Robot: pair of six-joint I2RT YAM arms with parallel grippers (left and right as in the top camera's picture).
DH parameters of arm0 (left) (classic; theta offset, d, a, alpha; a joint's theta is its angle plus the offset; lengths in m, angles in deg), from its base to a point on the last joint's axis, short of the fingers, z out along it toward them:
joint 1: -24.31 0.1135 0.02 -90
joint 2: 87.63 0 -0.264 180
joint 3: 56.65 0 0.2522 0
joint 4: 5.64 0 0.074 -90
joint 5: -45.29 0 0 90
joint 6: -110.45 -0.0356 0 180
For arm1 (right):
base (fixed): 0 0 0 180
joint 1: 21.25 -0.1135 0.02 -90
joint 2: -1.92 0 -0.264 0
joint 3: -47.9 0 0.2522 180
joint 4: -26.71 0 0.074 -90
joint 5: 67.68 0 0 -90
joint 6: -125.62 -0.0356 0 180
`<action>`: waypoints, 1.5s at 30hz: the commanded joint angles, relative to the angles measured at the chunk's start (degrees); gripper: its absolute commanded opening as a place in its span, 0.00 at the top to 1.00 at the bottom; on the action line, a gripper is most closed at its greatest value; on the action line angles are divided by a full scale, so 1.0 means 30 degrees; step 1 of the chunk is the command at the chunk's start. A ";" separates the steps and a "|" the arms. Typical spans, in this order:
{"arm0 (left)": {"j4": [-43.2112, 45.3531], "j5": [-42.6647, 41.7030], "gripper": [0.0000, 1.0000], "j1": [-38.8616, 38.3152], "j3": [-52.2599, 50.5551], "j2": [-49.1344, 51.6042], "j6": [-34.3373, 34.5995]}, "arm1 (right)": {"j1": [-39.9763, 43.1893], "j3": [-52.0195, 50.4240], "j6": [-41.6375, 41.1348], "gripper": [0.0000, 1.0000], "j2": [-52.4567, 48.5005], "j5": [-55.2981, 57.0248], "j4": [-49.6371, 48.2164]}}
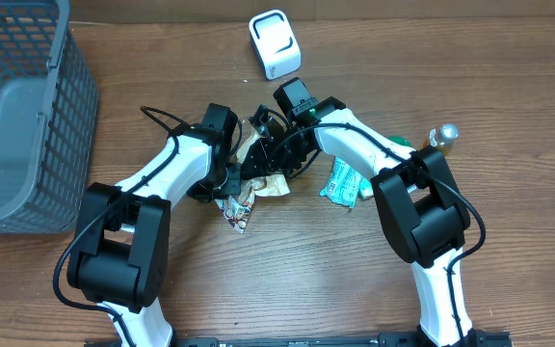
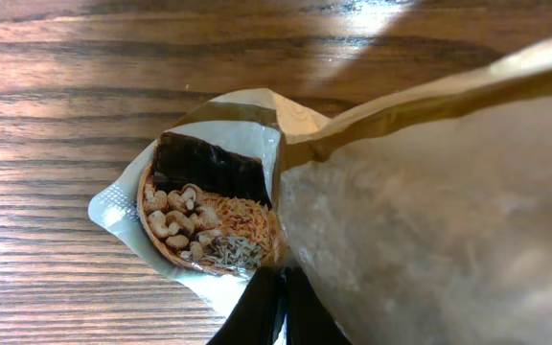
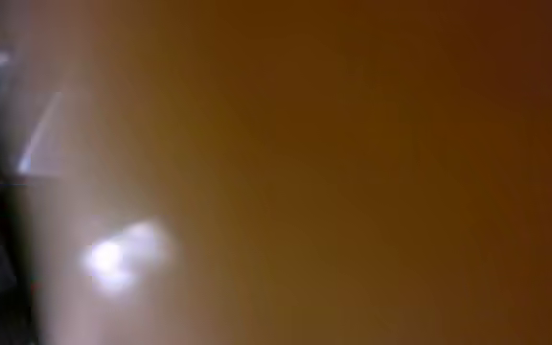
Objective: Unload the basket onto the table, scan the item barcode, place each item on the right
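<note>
A brown foil snack packet (image 1: 270, 185) hangs between both arms at the table's middle. In the left wrist view it fills the right side (image 2: 429, 211), and its lower edge runs into my left gripper (image 2: 284, 307), whose black fingers are pressed together on it. My left gripper (image 1: 231, 175) is at the packet's left side. My right gripper (image 1: 283, 154) is against the packet from the right. Its wrist view shows only the packet as a brown blur (image 3: 353, 172), so its fingers are hidden. The white barcode scanner (image 1: 275, 43) stands at the back.
The held packet's own corner is printed with noodles and nuts (image 2: 209, 220). A green packet (image 1: 340, 181) and a bottle (image 1: 439, 137) lie to the right. A grey mesh basket (image 1: 27, 125) stands at the far left.
</note>
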 commanded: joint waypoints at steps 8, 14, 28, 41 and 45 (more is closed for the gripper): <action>-0.0277 -0.0335 0.96 0.0532 0.2142 -0.4262 -0.0087 | 0.1260 0.0153 0.0102 0.96 0.0087 -0.3796 -0.0495; -0.0124 0.0393 0.92 0.2135 0.3745 -0.6674 -0.0087 | 0.2193 0.0743 -0.0015 0.96 0.0539 -0.4364 0.0087; 0.1377 0.1035 0.44 0.5799 0.5027 -0.7206 -0.2608 | 0.2637 0.9617 0.4291 0.96 0.3009 0.4728 0.7337; 0.1049 0.1617 0.00 0.6127 0.5020 -0.7096 -0.2586 | 0.2616 1.2888 0.9639 0.96 0.2885 1.2713 0.3519; 0.1049 0.1617 0.00 0.6127 0.5020 -0.7096 -0.2586 | 0.2572 1.2852 1.0899 0.96 0.2630 1.3835 0.1851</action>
